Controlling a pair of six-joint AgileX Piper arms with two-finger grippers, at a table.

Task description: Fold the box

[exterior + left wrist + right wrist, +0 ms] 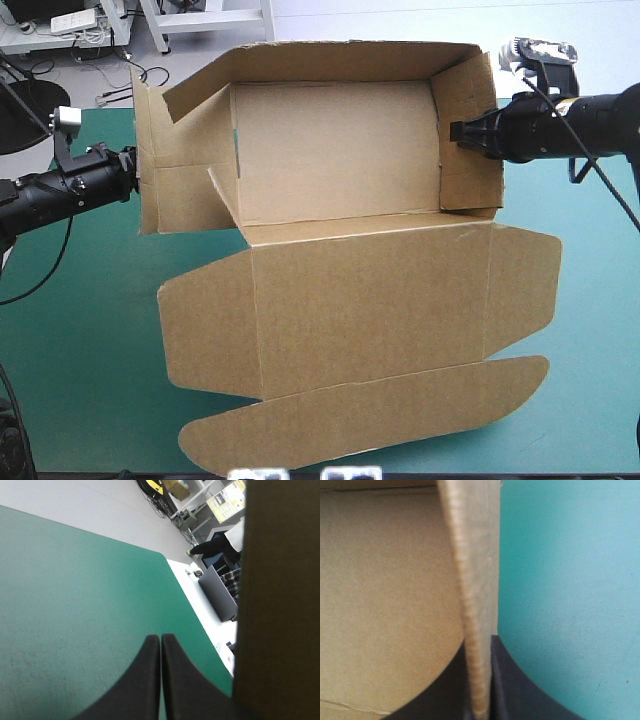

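The brown box (340, 150) stands in the middle of the table with its back and side walls raised. Its lid (370, 310) lies flat toward the front edge, with a long curved flap (370, 415) at the front. My right gripper (455, 131) is shut on the box's right wall, whose edge (475, 580) runs between the black fingers (481, 642). My left gripper (133, 178) is at the outer side of the left wall (165, 170). In the left wrist view its fingers (160, 638) are shut with nothing between them, and the brown board (280, 605) stands just beside them.
Bare teal-green cover (70, 340) lies left of the lid, and more (600, 330) lies right of it. The lid's front flap reaches close to the table's front edge. The table's far corner (162, 557) shows ahead of the left gripper.
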